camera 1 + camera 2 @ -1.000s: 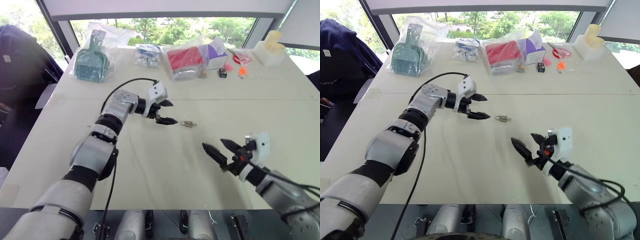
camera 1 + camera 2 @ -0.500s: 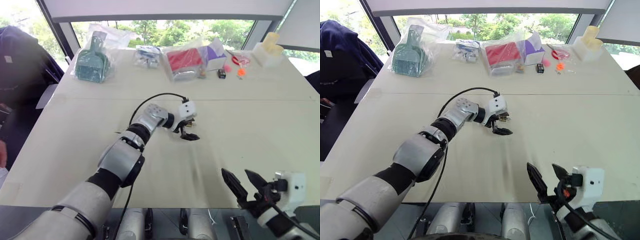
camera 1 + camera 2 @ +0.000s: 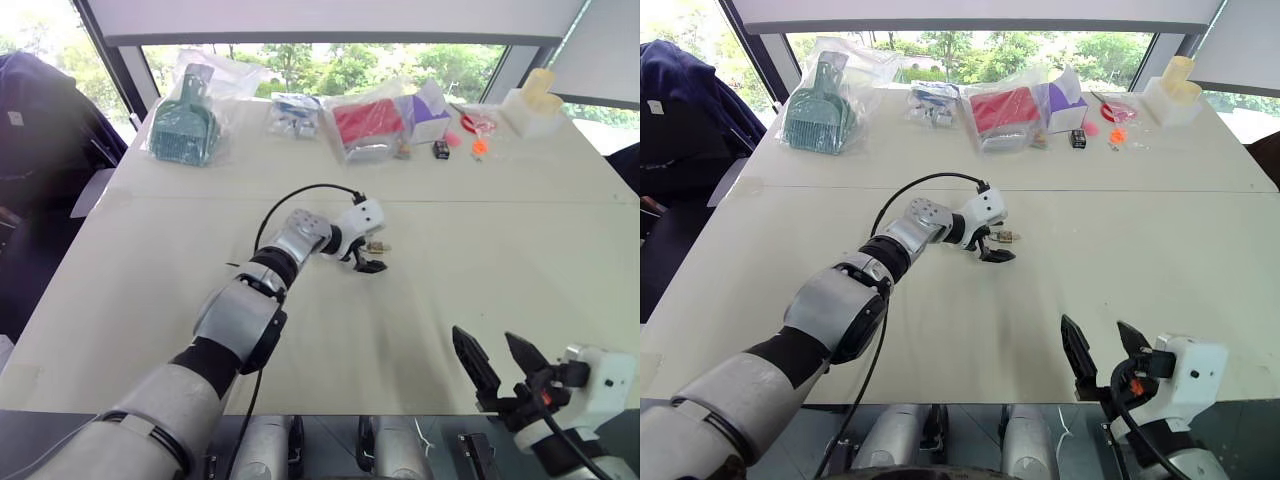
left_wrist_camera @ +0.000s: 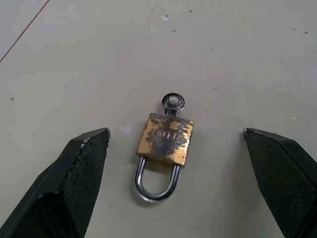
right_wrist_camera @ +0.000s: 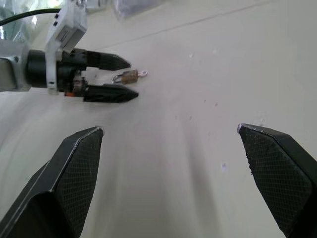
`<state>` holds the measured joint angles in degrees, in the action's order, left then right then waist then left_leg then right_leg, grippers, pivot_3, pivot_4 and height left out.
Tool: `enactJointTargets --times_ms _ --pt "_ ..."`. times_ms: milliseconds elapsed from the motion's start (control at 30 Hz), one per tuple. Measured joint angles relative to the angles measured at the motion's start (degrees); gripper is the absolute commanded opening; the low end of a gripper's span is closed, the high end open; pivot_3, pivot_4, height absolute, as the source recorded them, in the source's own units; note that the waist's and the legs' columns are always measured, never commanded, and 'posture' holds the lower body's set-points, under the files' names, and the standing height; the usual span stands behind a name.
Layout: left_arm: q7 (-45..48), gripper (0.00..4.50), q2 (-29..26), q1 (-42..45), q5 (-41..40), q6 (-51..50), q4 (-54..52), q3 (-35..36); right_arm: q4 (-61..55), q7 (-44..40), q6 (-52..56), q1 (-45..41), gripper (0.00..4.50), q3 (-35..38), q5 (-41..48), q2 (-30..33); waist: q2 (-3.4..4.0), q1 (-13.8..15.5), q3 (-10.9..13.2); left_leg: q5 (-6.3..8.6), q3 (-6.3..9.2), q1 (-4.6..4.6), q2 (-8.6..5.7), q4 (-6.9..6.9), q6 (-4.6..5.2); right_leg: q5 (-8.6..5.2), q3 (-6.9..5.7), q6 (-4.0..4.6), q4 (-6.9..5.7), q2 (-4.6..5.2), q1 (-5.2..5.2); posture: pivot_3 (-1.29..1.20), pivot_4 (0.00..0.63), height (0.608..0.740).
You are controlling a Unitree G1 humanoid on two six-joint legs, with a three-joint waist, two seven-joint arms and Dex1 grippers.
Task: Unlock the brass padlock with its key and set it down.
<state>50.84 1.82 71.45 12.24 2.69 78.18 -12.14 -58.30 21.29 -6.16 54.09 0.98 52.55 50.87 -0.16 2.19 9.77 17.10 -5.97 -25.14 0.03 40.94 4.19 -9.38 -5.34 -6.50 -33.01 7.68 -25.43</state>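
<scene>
Right gripper [image 3: 1102, 352]: at the near bench [image 3: 520, 250] edge, fingers spread wide, empty.
Left gripper [image 4: 176, 144]: mid-bench, fingers wide, straddling the brass padlock [image 4: 165, 140] without touching it.
Brass padlock: lying flat, shackle towards the left gripper.
Key [image 4: 173, 103]: apparently seated in the padlock's base.
Far edge: bagged items [image 3: 372, 122].

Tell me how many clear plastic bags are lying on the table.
3, along the far edge: one over the green dustpan at far left, a small one of bluish items in the middle, one over the red box to its right. More may be hidden.
</scene>
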Motion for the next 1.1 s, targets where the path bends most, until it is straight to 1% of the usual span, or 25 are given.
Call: enactJointTargets --times_ms 100,200,400,433,467,600,800,867,933,1000,1100 --pt "2.4 4.48 -0.6 0.0 0.7 0.0 -0.4 -0.1 0.0 1.2 1.6 -2.3 4.5 0.7 2.2 0.5 -0.01 0.0 0.0 0.0 -0.02 0.0 0.0 0.0 0.01 0.0 0.0 0.0 0.0 0.0 0.01 0.0 0.15 0.735" --pt "3.7 3.73 -0.8 -0.1 1.2 0.2 -0.6 -0.2 0.0 2.0 3.2 -3.9 4.5 1.9 3.4 0.6 -0.07 0.1 -0.1 -0.01 -0.02 0.0 0.0 0.01 0.01 0.0 0.0 0.01 0.01 0.0 0.02 0.0 0.15 0.735" --pt "3.3 1.58 0.4 -0.9 2.8 0.8 -0.8 -0.5 0.0 2.5 4.6 -4.8 4.5 2.7 5.0 0.6 -0.32 0.1 -0.4 0.0 -0.01 0.26 0.01 0.02 0.0 0.01 0.01 0.01 0.04 0.03 0.32 0.0 0.15 0.735" --pt "2.7 1.1 0.7 -1.1 3.0 1.0 -0.8 -0.5 0.0 2.5 4.6 -4.8 4.5 2.7 5.0 0.6 -0.33 0.1 -0.4 0.02 -0.01 0.35 0.01 0.02 -0.04 0.01 0.01 0.01 0.06 0.03 0.42 0.0 0.15 0.735" --pt "2.2 0.81 0.8 -1.1 3.3 1.1 -0.8 -0.5 0.0 2.5 4.7 -4.8 4.5 2.8 5.1 0.6 -0.33 0.1 -0.4 0.09 0.0 0.44 0.03 0.02 -0.16 0.0 0.01 0.0 0.1 0.03 0.52 0.0 0.15 0.735" --pt "0.6 0.78 0.8 -1.2 4.5 1.2 -0.8 -0.5 0.0 2.5 4.7 -4.8 4.5 2.8 5.1 0.6 -0.19 0.1 -0.6 0.12 -0.01 0.69 0.41 -0.23 -0.19 0.0 -0.07 -0.02 0.8 -0.1 0.95 0.0 0.15 0.735" --pt "-1.9 0.78 1.4 -1.3 5.2 1.4 -1.0 -0.5 0.0 2.7 5.5 -5.5 4.5 2.7 5.1 0.0 -0.17 0.1 -0.6 0.13 -0.04 0.74 0.42 -0.25 -0.21 0.05 -0.13 0.06 0.83 -0.08 0.89 0.0 0.15 0.735" --pt "-2.1 1.81 1.6 -1.3 5.2 1.4 -1.0 -0.5 0.0 2.9 6.4 -6.4 4.5 2.7 5.1 -0.3 -0.17 0.2 -0.6 0.13 -0.05 0.74 0.42 -0.25 -0.21 0.13 -0.14 0.18 0.86 -0.08 0.88 0.0 0.15 0.735" --pt "-1.6 2.53 1.2 -1.3 5.2 1.4 -1.2 -0.5 0.0 2.9 7.3 -6.9 4.5 2.7 5.1 -0.9 -0.17 0.2 -0.6 0.14 -0.05 0.73 0.42 -0.27 -0.22 0.14 -0.14 0.19 0.86 -0.07 0.88 0.0 0.15 0.735" --pt "-1.4 3.12 1.0 -1.3 5.3 1.4 -1.3 -0.5 0.0 2.9 8.0 -7.0 4.5 2.7 5.1 -1.5 -0.17 0.1 -0.6 0.21 -0.05 0.73 0.42 -0.29 -0.31 0.14 -0.14 0.19 0.86 -0.07 0.88 0.0 0.15 0.735" --pt "-1.4 3.12 1.0 -1.3 5.3 1.5 -1.6 -0.4 0.0 2.9 9.2 -7.6 4.5 3.1 5.2 -2.6 -0.17 0.2 -0.6 0.28 -0.06 0.72 0.42 -0.36 -0.35 0.12 -0.25 0.18 0.86 -0.09 0.85 0.0 0.15 0.735"
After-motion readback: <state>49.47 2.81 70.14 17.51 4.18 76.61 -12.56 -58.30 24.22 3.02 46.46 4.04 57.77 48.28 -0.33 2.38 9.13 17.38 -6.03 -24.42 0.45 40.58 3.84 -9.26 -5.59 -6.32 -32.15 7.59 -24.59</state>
